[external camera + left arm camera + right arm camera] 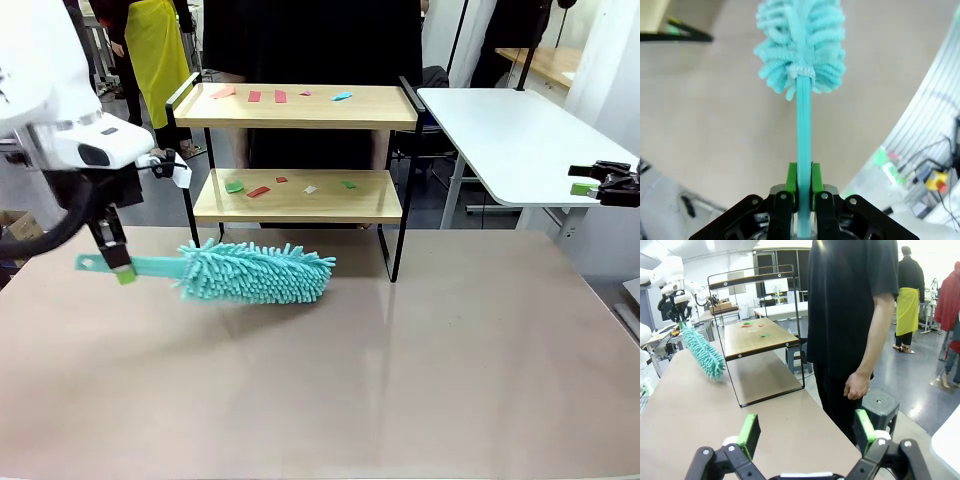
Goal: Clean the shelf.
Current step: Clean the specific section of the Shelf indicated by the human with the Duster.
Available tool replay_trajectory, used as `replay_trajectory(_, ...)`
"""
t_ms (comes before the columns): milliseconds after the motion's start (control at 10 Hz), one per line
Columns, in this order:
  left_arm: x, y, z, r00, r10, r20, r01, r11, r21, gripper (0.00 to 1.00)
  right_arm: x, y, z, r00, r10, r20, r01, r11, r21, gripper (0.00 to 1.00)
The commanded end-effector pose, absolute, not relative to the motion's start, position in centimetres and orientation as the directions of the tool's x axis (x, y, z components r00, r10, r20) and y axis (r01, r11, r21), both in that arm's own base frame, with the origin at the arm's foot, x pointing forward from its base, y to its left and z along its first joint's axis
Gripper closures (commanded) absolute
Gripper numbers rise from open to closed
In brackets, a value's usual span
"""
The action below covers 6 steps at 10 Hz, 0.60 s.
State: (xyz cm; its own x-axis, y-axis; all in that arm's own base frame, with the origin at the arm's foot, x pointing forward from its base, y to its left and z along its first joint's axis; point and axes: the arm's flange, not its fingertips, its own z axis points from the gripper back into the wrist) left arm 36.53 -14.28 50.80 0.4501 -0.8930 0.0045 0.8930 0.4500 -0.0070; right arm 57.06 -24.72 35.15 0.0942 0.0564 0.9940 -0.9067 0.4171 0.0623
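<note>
My left gripper (120,266) clamps the teal duster (255,272) by its handle, near left over the table (400,380). My right gripper (585,179) is spread wide, holding nothing, far right. The shelf (300,203) is far centre with paper scraps (258,191) on both boards and a person (300,40) behind it.

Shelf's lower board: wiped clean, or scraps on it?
Not clean: green, red and white scraps lie on the lower board of the shelf. The duster, clamped in the left gripper, is in front of it.
</note>
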Motion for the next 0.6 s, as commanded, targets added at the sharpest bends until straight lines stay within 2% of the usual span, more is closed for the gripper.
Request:
replay_trajectory(0,35.0,-14.1,55.1,0.449,-0.889,-0.092,0.892,0.44,0.102,0.87,57.1,-24.6,35.4,0.088,0.058,0.994,-0.908,0.416,0.057,0.0)
replay_trajectory(200,34.6,-13.1,57.2,0.416,-0.887,-0.199,0.904,0.38,0.198,0.87,57.1,-24.6,35.4,0.088,0.058,0.994,-0.908,0.416,0.057,0.0)
replay_trajectory(300,34.5,-13.8,55.5,0.44,-0.892,-0.104,0.897,0.432,0.095,0.87,57.1,-24.6,35.4,0.088,0.058,0.994,-0.908,0.416,0.057,0.0)
replay_trajectory(500,34.5,-13.8,55.5,0.44,-0.892,-0.104,0.897,0.432,0.095,0.87,57.1,-24.6,35.4,0.088,0.058,0.994,-0.908,0.416,0.057,0.0)
